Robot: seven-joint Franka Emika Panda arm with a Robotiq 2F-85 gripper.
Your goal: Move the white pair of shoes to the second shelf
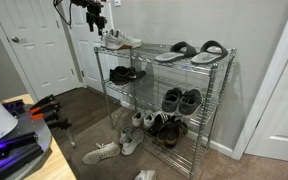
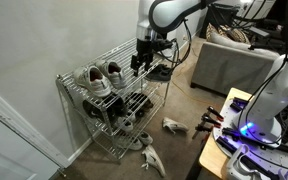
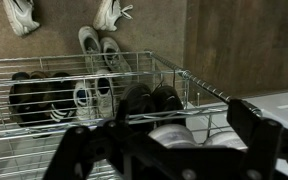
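Up on the rack's [image 1: 227, 95] top tier sits the white pair of shoes [image 1: 119, 42], and the second shelf [image 1: 149, 90] under it only has dark shoes [image 1: 124, 74] at that end. Just above the white pair hangs the gripper [image 1: 95, 18], jaws spread wide, gripping nothing.

Grey-and-black slide sandals [image 1: 174, 50] lie on the topmost wire tier [image 1: 164, 60]. Dingy off-white loose sneakers [image 1: 101, 153] sprawl on brown carpet [image 1: 84, 110] near a white panelled door [image 1: 44, 50]. A grey upholstered couch [image 2: 229, 65] stands well apart.
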